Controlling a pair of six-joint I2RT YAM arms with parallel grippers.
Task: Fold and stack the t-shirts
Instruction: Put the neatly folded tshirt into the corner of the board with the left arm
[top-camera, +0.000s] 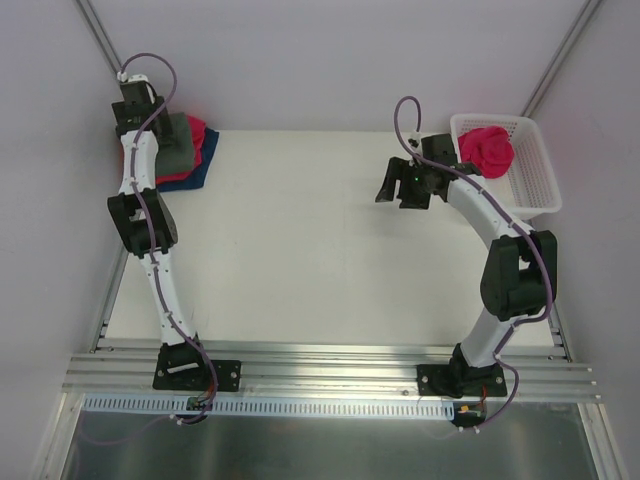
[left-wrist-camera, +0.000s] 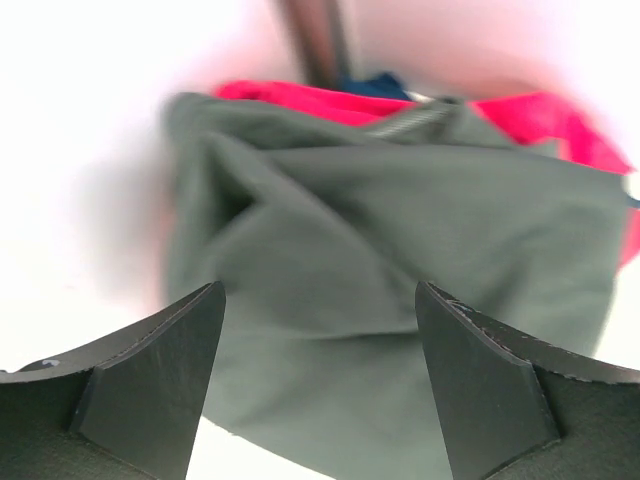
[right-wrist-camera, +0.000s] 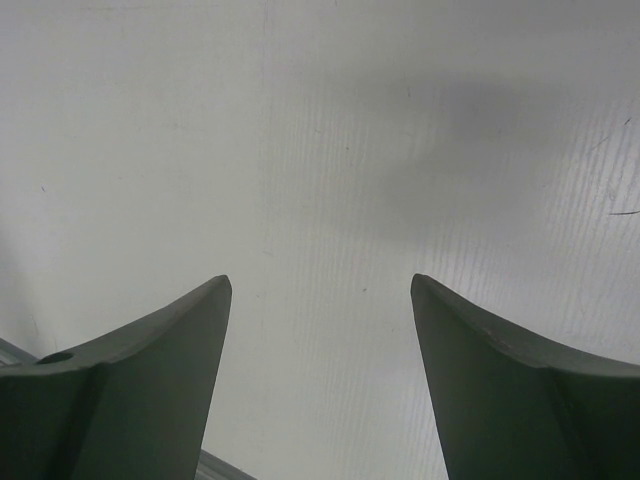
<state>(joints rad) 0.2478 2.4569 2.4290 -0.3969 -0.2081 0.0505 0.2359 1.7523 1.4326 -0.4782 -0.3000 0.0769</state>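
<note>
A folded dark grey t-shirt lies on top of a pink t-shirt and a blue t-shirt in a stack at the table's far left corner. My left gripper is over that stack's left side. In the left wrist view it is open and empty just above the grey t-shirt, with the pink and blue t-shirts behind. A crumpled pink t-shirt lies in the white basket. My right gripper is open and empty over bare table, left of the basket.
The white table top lies between the stack and the basket. White walls close in the back and both sides. A metal rail with the arm bases runs along the near edge.
</note>
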